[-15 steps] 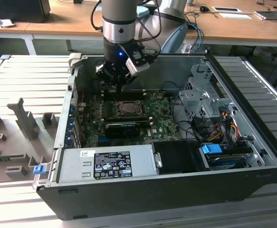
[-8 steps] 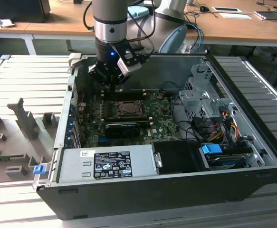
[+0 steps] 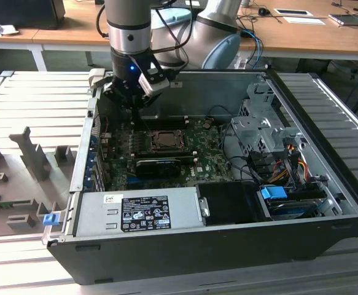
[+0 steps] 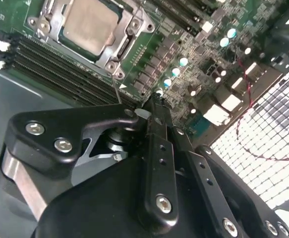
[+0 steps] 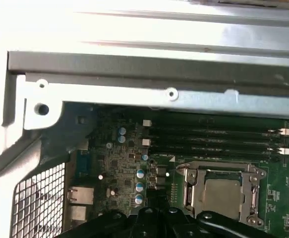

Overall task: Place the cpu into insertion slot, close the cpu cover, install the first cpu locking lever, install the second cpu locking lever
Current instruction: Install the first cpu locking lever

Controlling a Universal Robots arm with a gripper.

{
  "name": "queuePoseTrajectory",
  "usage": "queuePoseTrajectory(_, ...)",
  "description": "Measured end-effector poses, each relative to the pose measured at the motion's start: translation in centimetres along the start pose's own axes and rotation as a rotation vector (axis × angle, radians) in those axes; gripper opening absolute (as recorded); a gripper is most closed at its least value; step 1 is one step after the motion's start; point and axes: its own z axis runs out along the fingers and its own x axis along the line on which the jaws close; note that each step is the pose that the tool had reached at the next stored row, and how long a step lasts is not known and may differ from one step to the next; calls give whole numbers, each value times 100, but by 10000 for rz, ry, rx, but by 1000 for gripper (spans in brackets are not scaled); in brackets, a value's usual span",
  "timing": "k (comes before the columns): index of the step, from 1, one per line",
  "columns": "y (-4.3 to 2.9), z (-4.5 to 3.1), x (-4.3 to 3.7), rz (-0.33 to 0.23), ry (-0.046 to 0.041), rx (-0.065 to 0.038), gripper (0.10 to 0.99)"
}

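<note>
Two of four steps look done as your arm works inside the open computer case [image 3: 228, 243]. From the exterior view's left: grey fixtures [image 3: 34, 161] lie on the slatted table [image 3: 37, 92] outside the case. Next, your gripper [image 3: 132, 108] hangs over the motherboard [image 3: 212, 161], its fingers [image 4: 157, 144] drawn together with nothing visible between them. Just beside it, toward the exterior view's right, the cpu [image 3: 164, 141] sits in its socket — the cpu cover [image 4: 126, 47] folded flat around it. A thin wire rod [image 4: 117, 90], probably one locking lever, runs from the socket's corner toward the gripper; whether either lever is latched, you cannot tell. Farthest right stands the drive cage [image 3: 258, 123]. Both levers — by this evidence — seem left to do.
</note>
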Motion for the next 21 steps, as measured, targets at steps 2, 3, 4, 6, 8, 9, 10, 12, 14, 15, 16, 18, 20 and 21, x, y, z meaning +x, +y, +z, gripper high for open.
queuePoseTrajectory(2, 54, 18, 15, -3, 1, 1, 106)
queuePoseTrajectory(3, 76, 23, 15, -4, 1, 0, 106)
queuePoseTrajectory(4, 99, 24, 14, -3, 1, 0, 106)
queuePoseTrajectory(6, 146, 25, 8, -4, 1, 4, 106)
queuePoseTrajectory(8, 150, 24, -13, -7, 2, 5, 106)
queuePoseTrajectory(9, 149, 25, -27, -7, 2, 5, 106)
queuePoseTrajectory(10, 148, 24, -45, -8, 2, 5, 106)
queuePoseTrajectory(12, 146, 24, -86, -6, 2, 6, 106)
queuePoseTrajectory(14, 143, 24, -137, -7, 2, 6, 106)
queuePoseTrajectory(15, 141, 24, -167, -9, 2, 6, 106)
queuePoseTrajectory(16, 140, 24, -191, -7, 2, 7, 106)
queuePoseTrajectory(18, 133, 24, -291, -8, 3, 11, 106)
queuePoseTrajectory(20, 126, 24, -418, -7, 4, 10, 106)
queuePoseTrajectory(21, 122, 25, -485, -8, 5, 11, 106)
